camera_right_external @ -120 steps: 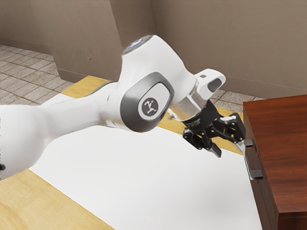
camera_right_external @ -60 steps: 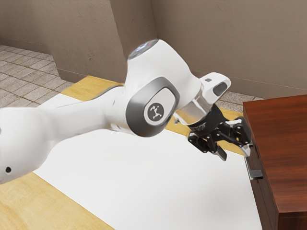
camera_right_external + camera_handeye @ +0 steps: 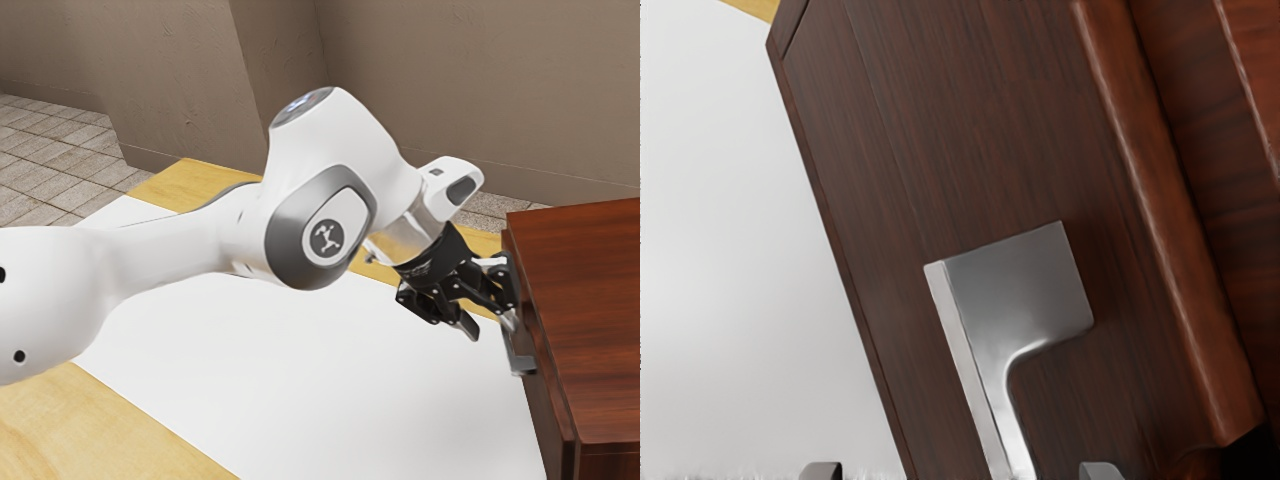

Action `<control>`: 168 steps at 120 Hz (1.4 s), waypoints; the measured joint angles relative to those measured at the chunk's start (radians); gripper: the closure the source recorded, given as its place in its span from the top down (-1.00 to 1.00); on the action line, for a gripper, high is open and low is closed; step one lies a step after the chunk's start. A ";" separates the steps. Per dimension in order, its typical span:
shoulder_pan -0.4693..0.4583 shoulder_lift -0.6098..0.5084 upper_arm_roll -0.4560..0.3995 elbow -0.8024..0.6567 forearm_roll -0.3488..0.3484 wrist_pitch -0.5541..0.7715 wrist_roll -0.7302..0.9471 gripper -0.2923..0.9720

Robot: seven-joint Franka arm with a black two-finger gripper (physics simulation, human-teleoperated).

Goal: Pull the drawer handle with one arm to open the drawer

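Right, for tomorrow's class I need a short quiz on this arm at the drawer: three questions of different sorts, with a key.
1. True or false: the gripper is holding a cup.
2. What colour is the handle on the drawer front? A silver, B red, C green.
3. Fill in the gap: in the exterior view, the wooden cabinet stands at the picture's ____ edge.
Key: 1 false; 2 A; 3 right.
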 joint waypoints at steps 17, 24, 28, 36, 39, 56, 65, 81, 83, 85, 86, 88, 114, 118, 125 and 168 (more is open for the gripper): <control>0.001 -0.011 0.000 -0.012 0.000 -0.004 -0.005 -0.22; 0.001 -0.015 0.000 -0.016 0.000 -0.006 -0.008 -0.29; 0.002 -0.017 0.000 -0.018 0.001 -0.006 -0.009 -0.35; 0.002 -0.018 -0.001 -0.020 0.003 -0.007 -0.012 -0.46; 0.001 -0.018 0.000 -0.020 0.003 -0.008 -0.013 -0.49; 0.004 -0.031 0.001 -0.032 0.005 -0.009 -0.019 -0.60; 0.006 -0.038 0.003 -0.042 0.008 -0.010 -0.024 -0.63; 0.010 -0.056 0.006 -0.059 0.009 -0.010 -0.031 -0.67; 0.010 -0.058 0.007 -0.061 0.010 -0.011 -0.032 -0.67; 0.011 -0.060 0.007 -0.064 0.010 -0.010 -0.033 -0.68; 0.011 -0.060 0.007 -0.065 0.011 -0.010 -0.034 -0.68; 0.012 -0.063 0.008 -0.067 0.011 -0.010 -0.035 -0.68; 0.026 -0.102 0.010 -0.112 0.015 -0.006 -0.048 -0.70; 0.032 -0.110 0.008 -0.122 0.015 -0.004 -0.050 -0.70; 0.038 -0.118 0.005 -0.131 0.014 -0.003 -0.053 -0.70; 0.047 -0.151 0.008 -0.174 0.011 0.012 -0.066 -0.71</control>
